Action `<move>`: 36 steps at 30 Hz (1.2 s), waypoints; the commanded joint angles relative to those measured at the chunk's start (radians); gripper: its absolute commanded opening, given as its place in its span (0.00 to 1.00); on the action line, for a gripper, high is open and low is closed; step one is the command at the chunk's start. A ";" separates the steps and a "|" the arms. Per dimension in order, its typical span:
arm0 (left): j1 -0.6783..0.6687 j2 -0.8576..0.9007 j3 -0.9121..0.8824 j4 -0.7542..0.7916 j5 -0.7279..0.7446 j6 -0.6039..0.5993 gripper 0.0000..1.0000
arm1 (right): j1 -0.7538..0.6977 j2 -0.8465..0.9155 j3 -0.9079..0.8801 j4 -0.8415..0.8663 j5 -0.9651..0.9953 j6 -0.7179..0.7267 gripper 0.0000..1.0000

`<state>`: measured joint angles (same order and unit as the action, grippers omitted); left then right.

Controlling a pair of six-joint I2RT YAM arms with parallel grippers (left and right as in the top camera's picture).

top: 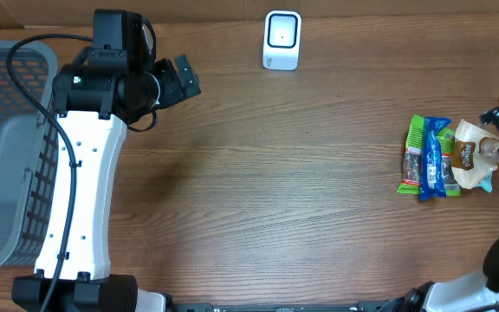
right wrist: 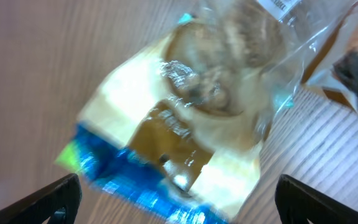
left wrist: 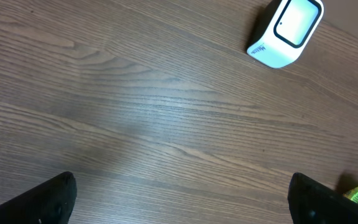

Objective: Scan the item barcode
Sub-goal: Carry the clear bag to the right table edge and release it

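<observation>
left gripper [left wrist: 180, 198]: we see its fingers spread wide over bare table [top: 301, 199], left of the scanner [top: 281, 39].
right gripper [right wrist: 179, 198]: fingers apart, clamping nothing, above the snack packets [top: 440, 156].
snack packets: on the table, well right of the scanner, nearer our bases.

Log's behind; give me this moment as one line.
left hand: open, empty, left of scanner | right hand: open over beige packet in snack pile | packet: far from scanner

A grey, probably plastic basket [top: 11, 87] stands left on the wooden table [top: 275, 173].
</observation>
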<state>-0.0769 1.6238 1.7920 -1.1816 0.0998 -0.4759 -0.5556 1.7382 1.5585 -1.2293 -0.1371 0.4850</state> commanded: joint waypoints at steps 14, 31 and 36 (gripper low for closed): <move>-0.002 0.011 0.004 0.004 -0.006 -0.003 1.00 | 0.259 -0.475 0.167 -0.217 -0.111 -0.285 1.00; -0.002 0.011 0.004 0.004 -0.006 -0.003 1.00 | 0.574 -0.588 0.164 -0.377 -0.257 -0.091 1.00; -0.002 0.011 0.004 0.004 -0.006 -0.003 0.99 | 0.574 -0.575 0.164 -0.377 -0.158 -0.119 1.00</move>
<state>-0.0769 1.6238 1.7920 -1.1816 0.0998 -0.4759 0.0147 1.1606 1.7092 -1.6096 -0.3550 0.3729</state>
